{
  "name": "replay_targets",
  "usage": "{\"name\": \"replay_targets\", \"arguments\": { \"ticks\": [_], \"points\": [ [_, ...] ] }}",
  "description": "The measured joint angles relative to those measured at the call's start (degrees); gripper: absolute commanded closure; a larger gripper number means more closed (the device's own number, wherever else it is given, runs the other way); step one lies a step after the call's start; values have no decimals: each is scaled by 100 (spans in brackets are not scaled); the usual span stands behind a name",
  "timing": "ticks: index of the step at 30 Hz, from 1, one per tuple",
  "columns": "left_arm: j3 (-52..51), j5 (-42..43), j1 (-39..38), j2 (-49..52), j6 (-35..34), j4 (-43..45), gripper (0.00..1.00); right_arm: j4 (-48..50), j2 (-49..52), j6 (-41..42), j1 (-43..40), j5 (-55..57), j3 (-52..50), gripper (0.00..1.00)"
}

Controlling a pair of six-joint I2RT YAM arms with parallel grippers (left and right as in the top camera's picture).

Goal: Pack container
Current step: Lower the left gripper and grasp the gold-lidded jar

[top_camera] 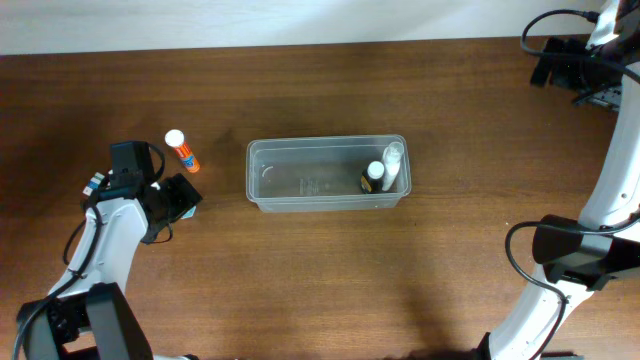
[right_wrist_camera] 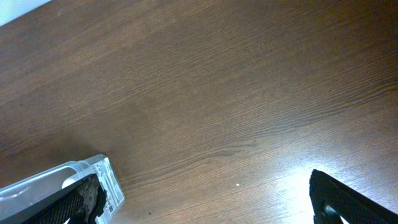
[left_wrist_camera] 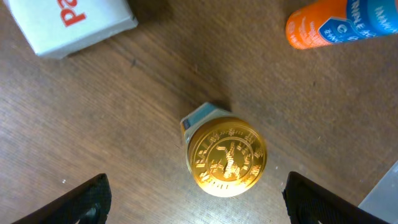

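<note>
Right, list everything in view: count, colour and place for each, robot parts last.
container: one, clear, middle of the table
bottles: two, one dark with a white cap, one pale, inside the container at its right end
stick: one, orange with a white cap, lying left of the container
jar: one, gold lid, upright under the left gripper
box: one, white with red print, on the table near the jar
table: one, dark brown wood
left gripper: one, black, open, above the jar
right gripper: one, black, open, above the table, apart from the container
</note>
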Motion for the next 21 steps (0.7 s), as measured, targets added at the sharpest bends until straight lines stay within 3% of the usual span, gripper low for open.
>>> {"name": "replay_targets", "arguments": {
  "ticks": [17,21],
  "points": [
    [-72,-131,0,352,205,638,11,0,0,0,0,0,0,2],
    [-72,-133,0,586,389,658,30,0,0,0,0,0,0,2]
  ]
}}
